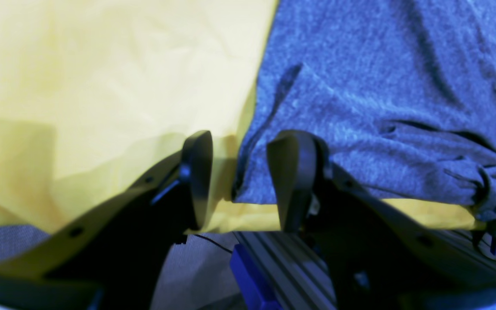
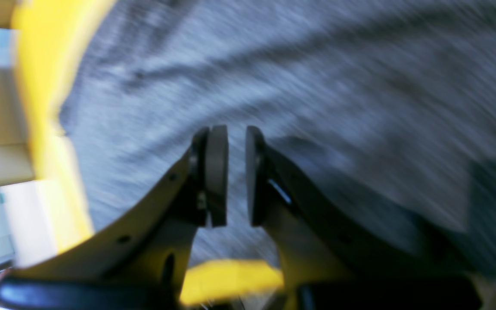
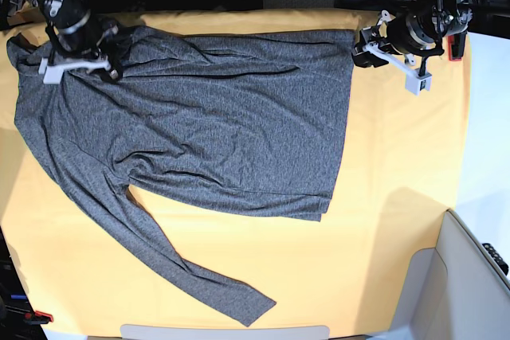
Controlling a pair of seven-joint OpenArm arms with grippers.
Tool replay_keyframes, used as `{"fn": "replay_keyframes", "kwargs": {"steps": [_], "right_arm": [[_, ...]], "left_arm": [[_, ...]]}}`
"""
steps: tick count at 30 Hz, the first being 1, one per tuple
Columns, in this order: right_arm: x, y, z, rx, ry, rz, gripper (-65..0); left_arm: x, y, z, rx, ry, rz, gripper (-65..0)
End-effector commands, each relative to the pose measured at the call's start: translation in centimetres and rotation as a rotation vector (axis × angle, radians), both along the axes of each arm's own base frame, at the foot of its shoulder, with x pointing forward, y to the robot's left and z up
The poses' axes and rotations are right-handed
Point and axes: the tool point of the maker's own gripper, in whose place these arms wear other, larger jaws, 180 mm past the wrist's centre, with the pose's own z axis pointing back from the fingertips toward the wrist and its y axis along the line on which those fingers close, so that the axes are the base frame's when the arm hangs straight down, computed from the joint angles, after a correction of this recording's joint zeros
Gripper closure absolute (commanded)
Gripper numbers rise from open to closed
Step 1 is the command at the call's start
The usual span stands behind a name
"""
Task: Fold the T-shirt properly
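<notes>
The charcoal-grey T-shirt (image 3: 223, 125) lies spread on the yellow cloth (image 3: 398, 197), one long sleeve trailing toward the front edge. In the left wrist view my left gripper (image 1: 244, 144) stands open, high over the shirt's hem corner (image 1: 252, 185), with one finger over the yellow cloth (image 1: 101, 77) and the other over the T-shirt (image 1: 381, 107). Its arm (image 3: 402, 37) is at the shirt's far right corner. My right gripper (image 2: 236, 142) hovers over the T-shirt (image 2: 317, 86) near the shoulder, its pads a narrow gap apart with nothing between them. That view is blurred by motion.
A white box (image 3: 470, 276) stands at the front right corner and a pale tray edge (image 3: 223, 330) at the front. An aluminium rail (image 1: 274, 258) runs under the left gripper at the table edge. Cables and gear sit behind the table.
</notes>
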Motion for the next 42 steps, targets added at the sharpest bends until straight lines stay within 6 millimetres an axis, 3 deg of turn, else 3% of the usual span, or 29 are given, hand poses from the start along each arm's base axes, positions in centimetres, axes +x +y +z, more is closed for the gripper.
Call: {"fn": "replay_keyframes", "kwargs": {"steps": [1, 6, 16, 24, 31, 37, 42], "right_arm": [[-0.1, 0.1, 1.1, 0.017, -0.041, 0.002, -11.2], [-3.0, -0.6, 1.1, 0.127, -0.018, -0.047, -24.4], [-7.1, -3.9, 1.0, 0.086, 0.02, -0.117, -24.3], [-10.2, -4.6, -2.0, 0.123, 0.125, -0.181, -24.7], [-10.0, -5.3, -2.8, 0.116, 0.127, -0.156, -32.4], [-9.7, -6.0, -3.5, 0.121, 0.138, -0.157, -32.4], [-8.3, -5.7, -4.0, 0.164, 0.128, -0.148, -32.3]], "left_arm": [[0.2, 0.0, 0.5, -0.001, -0.013, -0.006, -25.0], [0.1, 0.1, 0.3, 0.0, -0.006, -0.004, -25.0], [0.0, 0.0, 0.2, 0.001, -0.01, -0.022, -25.0], [0.0, -0.1, 0.2, 0.002, -0.017, -0.044, -25.0], [0.0, -0.1, 0.2, 0.002, -0.017, -0.044, -25.0], [0.0, -0.1, 0.2, 0.001, -0.017, -0.043, -25.0], [0.0, -0.2, 0.2, 0.0, -0.017, -0.042, -25.0]]}}
